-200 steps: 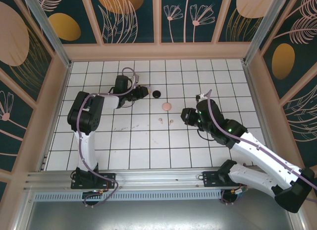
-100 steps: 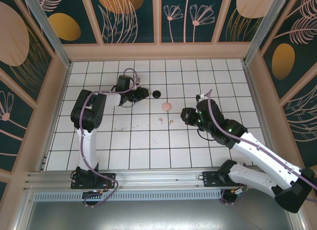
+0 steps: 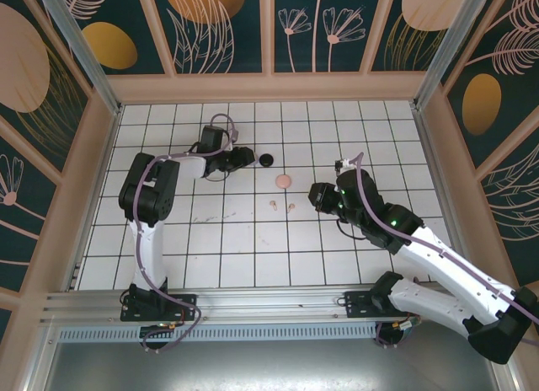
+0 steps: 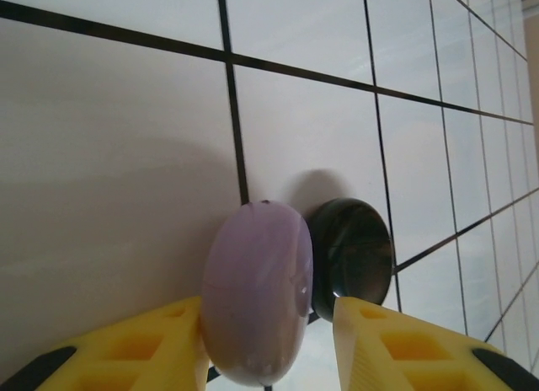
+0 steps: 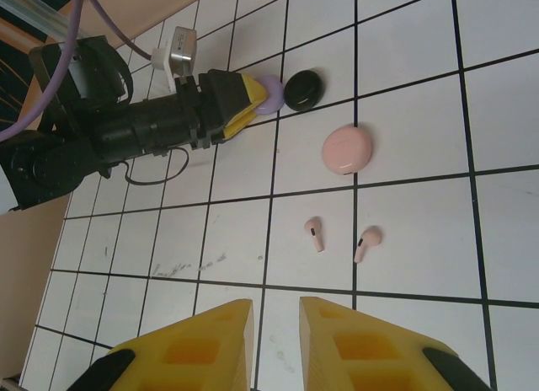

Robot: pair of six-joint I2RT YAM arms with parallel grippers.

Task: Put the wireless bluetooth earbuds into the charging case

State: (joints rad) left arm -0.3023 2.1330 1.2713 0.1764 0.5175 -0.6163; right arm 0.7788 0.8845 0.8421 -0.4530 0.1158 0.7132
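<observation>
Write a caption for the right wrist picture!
Two pink earbuds lie beside a closed pink case on the tiled table.

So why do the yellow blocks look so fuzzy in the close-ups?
Left wrist: the yellow fingers sit too near the lens, so they blur; the lilac case is soft too and shadows the tile. Right wrist: fingers soft, pink earbuds sharp.

Black case [image 4: 354, 256] half hidden (behind lilac case [image 4: 253, 298]).

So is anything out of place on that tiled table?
Two pink earbuds lie loose on the tiles, outside the closed pink case nearby. The lilac case sits tight beside the black case, inside the open left gripper.
</observation>
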